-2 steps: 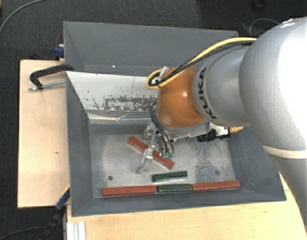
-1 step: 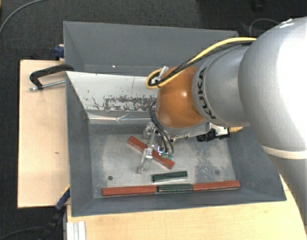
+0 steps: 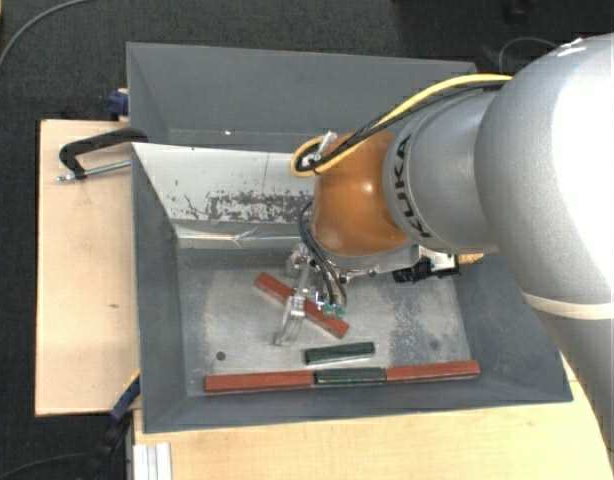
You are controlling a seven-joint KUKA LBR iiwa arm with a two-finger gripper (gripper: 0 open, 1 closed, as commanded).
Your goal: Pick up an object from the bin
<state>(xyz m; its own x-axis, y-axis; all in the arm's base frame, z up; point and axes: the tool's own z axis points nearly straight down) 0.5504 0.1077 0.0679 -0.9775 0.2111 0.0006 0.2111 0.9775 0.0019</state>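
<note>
Short red-brown flat stick point(image 3: 272, 288) lies diagonally mid-floor in grey metal bin point(image 3: 157, 298), with the gripper point(image 3: 305, 313) over its middle; cannot tell whether gripper is open or closed. Nearby toward the front wall: dark green bar point(image 3: 339, 351). Against the front wall: two red-brown bars with a dark green bar between them, end to end.

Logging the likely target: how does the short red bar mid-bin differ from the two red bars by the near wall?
The short red bar is about as long as each of the two red bars by the near wall. The bar lies diagonally on the floor; the two others run along the near wall. The gripper is over the bar's middle, while a dark green bar sits between the two others. All three red bars are flat and reddish-brown.
</note>
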